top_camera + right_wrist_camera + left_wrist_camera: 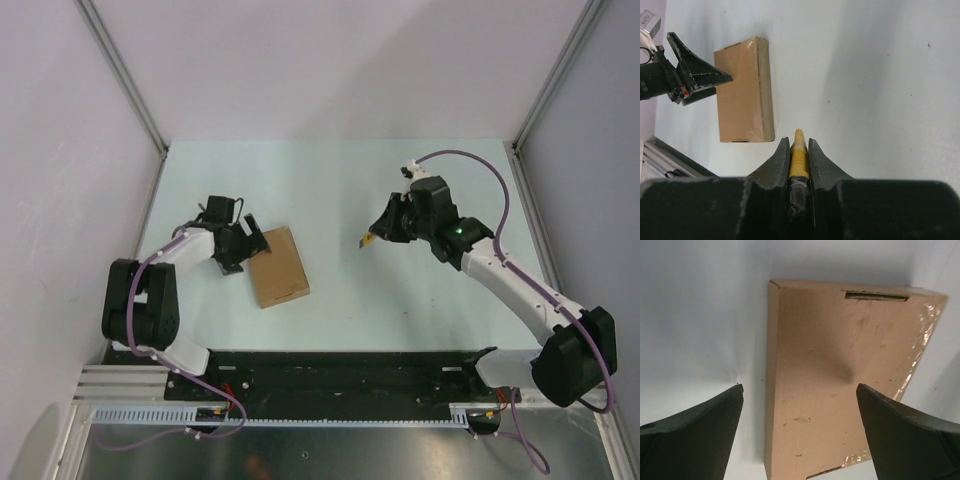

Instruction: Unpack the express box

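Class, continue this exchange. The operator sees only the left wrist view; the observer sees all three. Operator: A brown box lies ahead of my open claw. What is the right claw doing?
Observer: The right claw is shut on a yellow utility knife.
Operator: Is it close to the express box?
Observer: No. It hangs to the right of the express box, with bare table between them.
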Available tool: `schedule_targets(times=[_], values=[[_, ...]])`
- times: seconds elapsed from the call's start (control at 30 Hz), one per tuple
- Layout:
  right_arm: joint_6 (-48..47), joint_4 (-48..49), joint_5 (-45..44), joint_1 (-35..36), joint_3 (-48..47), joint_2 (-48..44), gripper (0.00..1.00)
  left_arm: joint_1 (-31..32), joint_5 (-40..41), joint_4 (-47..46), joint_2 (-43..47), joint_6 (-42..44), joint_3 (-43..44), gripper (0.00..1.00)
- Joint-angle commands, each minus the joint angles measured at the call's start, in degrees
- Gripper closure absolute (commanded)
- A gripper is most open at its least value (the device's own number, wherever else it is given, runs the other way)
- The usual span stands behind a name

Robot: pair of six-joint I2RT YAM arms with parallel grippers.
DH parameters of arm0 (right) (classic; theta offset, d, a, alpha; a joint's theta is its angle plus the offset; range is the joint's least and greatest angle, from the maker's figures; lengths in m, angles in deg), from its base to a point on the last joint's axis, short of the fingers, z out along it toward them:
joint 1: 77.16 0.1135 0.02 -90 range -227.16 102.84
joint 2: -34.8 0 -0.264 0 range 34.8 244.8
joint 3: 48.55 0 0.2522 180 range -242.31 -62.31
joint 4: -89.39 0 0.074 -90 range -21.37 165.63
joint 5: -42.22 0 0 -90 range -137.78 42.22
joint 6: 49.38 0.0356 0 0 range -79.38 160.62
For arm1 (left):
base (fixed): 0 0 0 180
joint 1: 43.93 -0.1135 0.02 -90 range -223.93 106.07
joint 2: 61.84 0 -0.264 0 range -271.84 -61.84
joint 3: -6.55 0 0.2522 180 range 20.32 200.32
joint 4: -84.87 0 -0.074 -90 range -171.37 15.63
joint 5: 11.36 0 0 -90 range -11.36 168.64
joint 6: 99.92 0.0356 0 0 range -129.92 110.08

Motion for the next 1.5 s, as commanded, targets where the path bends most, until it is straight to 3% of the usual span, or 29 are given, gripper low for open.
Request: schedule_targets(times=[0.0,0.4,0.83,1.1,1.27,1.47], values=[[1.19,3.52,-2.94,0.87,1.74,0.49,1.00,1.12,-5.51,-0.82,-1.64,1.33,0.96,0.03],[3.83,5.19,-7.51,2.89,3.85,3.21,1.00,10.69,-11.57,-2.23,-7.35,-2.54,4.12,0.13],[2.43,8.00,-11.11,5.35,5.70,5.41,1.00,12.20,-4.19,-3.10,-14.82,5.80,17.83,0.10],[2.78,9.14,-15.50,7.37,5.70,6.38,1.00,13.34,-14.12,-5.57,-20.80,7.13,21.62,0.12],[3.74,8.97,-17.97,7.55,5.79,6.38,1.00,13.08,-10.45,-5.48,-17.56,6.95,19.16,0.12],[4.36,8.79,-18.76,8.43,5.79,6.82,1.00,11.94,-10.08,-5.48,-11.50,8.79,14.69,0.02]])
